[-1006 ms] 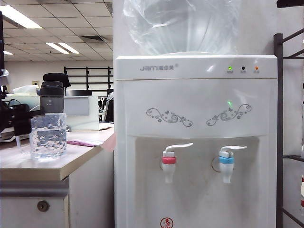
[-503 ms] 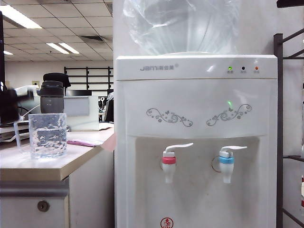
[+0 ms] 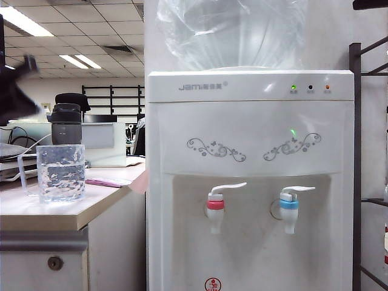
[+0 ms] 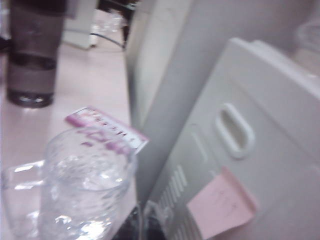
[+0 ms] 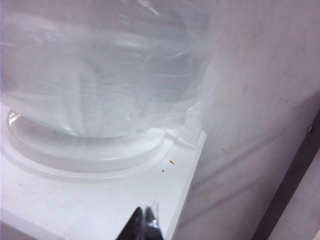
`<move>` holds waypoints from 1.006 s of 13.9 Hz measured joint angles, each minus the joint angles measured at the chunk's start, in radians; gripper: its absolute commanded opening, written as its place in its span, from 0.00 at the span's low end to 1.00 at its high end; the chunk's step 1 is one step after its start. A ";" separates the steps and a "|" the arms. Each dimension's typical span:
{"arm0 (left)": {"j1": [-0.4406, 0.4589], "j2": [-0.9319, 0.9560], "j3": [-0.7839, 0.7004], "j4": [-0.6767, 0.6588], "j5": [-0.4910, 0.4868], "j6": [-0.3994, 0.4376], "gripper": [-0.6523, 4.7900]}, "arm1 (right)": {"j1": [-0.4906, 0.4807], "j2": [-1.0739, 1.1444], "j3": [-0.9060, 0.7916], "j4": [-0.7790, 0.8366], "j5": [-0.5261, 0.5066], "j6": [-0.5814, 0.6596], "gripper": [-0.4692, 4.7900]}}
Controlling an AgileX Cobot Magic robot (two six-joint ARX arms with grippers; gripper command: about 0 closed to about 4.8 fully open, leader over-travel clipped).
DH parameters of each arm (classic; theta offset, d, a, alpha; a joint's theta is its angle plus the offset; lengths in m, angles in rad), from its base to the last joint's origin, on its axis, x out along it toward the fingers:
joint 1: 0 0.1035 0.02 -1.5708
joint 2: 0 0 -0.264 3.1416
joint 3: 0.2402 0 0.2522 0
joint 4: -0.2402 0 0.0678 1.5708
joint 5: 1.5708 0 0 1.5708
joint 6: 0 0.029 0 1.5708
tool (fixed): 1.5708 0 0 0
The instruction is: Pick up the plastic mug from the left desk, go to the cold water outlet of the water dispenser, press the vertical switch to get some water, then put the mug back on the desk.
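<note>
- Plastic mug (image 3: 60,172): stands upright on the pale top of the left table (image 3: 42,213), near its front edge, holding water; its thin clear handle points away from the water dispenser (image 3: 250,182). It also shows in the left wrist view (image 4: 82,187).
- Left tool (image 3: 13,97): a dark blurred shape high at the exterior view's left edge, above the mug and clear of it; its jaws are drawn together on nothing (only a dark tip shows in its wrist view (image 4: 142,225)).
- Right tool (image 5: 145,225): jaws closed and empty, above the dispenser's white top beside the big clear water bottle (image 5: 100,70).
- Cold water outlet (image 3: 289,212): blue-ringed tap, right of the red-ringed tap (image 3: 215,213); its vertical switch (image 3: 298,190) is untouched.
- Grey bottle (image 3: 65,124): black-capped, standing behind the mug.
- Pink leaflet (image 3: 108,182): flat on the table, between the mug and the dispenser.
- Pink note (image 4: 222,205): stuck on the dispenser's side.
</note>
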 measured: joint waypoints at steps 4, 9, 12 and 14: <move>0.001 -0.378 0.000 -0.386 0.021 0.076 0.16 | 0.000 0.000 0.000 0.000 0.000 0.000 0.08; 0.001 -0.687 -0.027 -0.669 -0.090 0.128 0.16 | 0.001 0.000 0.000 0.000 0.000 0.000 0.08; 0.002 -0.859 -0.148 -0.710 -0.092 0.155 0.16 | 0.001 0.000 0.000 0.000 0.000 0.000 0.08; 0.044 -0.938 -0.176 -0.762 -0.091 0.158 0.16 | 0.002 0.000 0.000 0.000 0.000 0.000 0.08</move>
